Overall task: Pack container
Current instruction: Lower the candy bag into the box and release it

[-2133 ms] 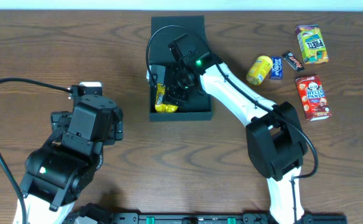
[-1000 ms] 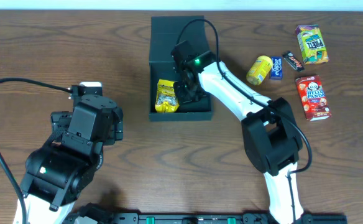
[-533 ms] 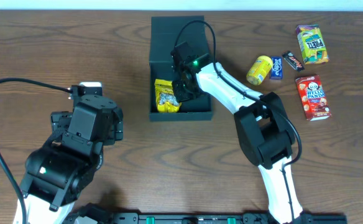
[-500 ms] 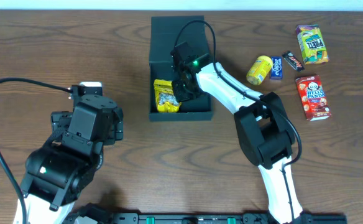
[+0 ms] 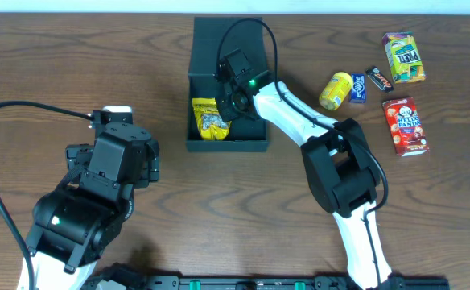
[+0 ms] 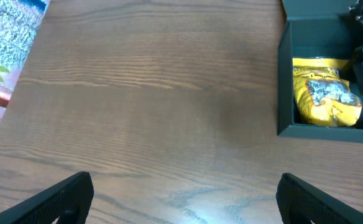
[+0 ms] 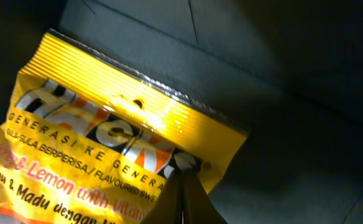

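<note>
Dark brown wood-grain bench (image 5: 219, 209), seen from overhead, fills nearly the whole view. Near top ctr sits the container (image 5: 227, 147), a dark teal-black square box w/ its flap lid open and lying flat toward the far edge. Well apart from it, at upper R, is a loose cluster of snacks. A yellow can (image 5: 336, 89) lies just beside a small blue pkt (image 5: 359, 88). A dark candy bar (image 5: 380, 79) sits near those. A green-and-yellow box (image 5: 403, 57) is farthest back, and a red box (image 5: 405, 126) is nearest the front. The L wrist view shows bare wood btw that camera and the container.
</note>
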